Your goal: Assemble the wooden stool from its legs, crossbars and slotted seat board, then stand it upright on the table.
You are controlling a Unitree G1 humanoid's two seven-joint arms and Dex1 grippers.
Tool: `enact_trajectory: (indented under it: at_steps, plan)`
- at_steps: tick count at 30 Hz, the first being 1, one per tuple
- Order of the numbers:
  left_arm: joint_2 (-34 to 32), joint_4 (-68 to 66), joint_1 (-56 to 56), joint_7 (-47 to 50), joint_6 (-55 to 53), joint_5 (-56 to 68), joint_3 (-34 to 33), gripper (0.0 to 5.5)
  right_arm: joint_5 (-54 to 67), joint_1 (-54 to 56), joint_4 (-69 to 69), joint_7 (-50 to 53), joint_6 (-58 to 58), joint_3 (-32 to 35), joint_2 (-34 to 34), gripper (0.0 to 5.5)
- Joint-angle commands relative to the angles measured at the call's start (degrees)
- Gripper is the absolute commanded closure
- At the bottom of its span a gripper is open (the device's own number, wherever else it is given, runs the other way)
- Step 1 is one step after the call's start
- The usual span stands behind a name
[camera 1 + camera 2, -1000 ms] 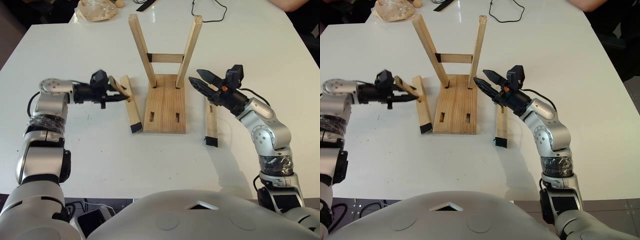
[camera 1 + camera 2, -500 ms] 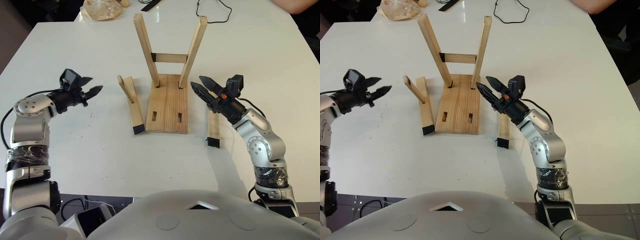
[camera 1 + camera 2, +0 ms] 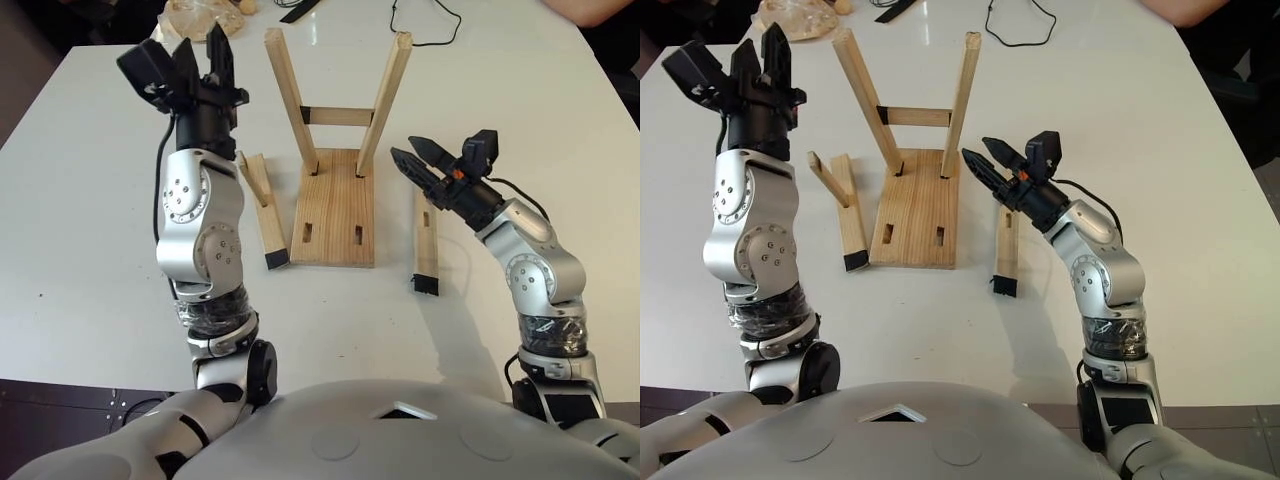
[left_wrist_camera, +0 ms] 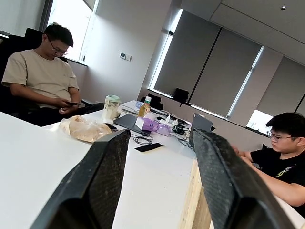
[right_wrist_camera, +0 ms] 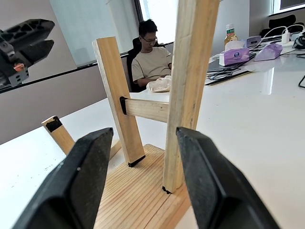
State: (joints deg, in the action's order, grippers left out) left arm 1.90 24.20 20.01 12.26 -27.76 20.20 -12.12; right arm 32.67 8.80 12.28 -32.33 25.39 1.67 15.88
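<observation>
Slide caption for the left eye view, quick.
Two upright legs, joined by a crossbar, stand in the seat board; loose legs on either side; left tool raised, right tool nearby, both open.

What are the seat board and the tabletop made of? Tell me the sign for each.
Seat board: pale, bare-looking wood, probably pine; long grain streaks show on its face.
Tabletop: smooth white surface with a slight gloss, perhaps laminate or painted board; it shows soft reflections, and its core is hidden.
</observation>
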Motion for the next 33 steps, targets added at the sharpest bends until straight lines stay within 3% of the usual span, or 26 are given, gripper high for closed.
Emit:
enact_trajectory:
  at_steps: [1,16,23,29,33]
  plan:
    - [-0.36,-2.11,1.14,1.75,-2.28,-1.51,-0.20,3.08,-0.93,1.09,-0.93,3.31,-0.86,0.49,-2.62,3.07]
    - [-1.22,-3.05,-0.10,1.52,-6.37,-3.99,2.49,3.08,-3.17,-0.14,-2.12,4.51,-0.93,-0.38,-4.20,3.07]
    - [1.58,-7.34,-1.55,3.75,-14.13,-0.66,-1.91,3.08,-4.01,-0.48,-3.13,4.63,-1.30,-0.69,-4.53,3.07]
    - [2.23,-4.02,0.23,3.08,-10.76,0.54,-2.40,3.08,-4.09,-0.99,-2.99,4.93,-1.43,-0.62,-5.03,3.07]
    - [-2.07,2.45,0.29,8.51,-5.74,-10.21,-1.61,3.08,-4.02,-1.40,-2.83,5.05,-1.36,-0.32,-5.13,3.07]
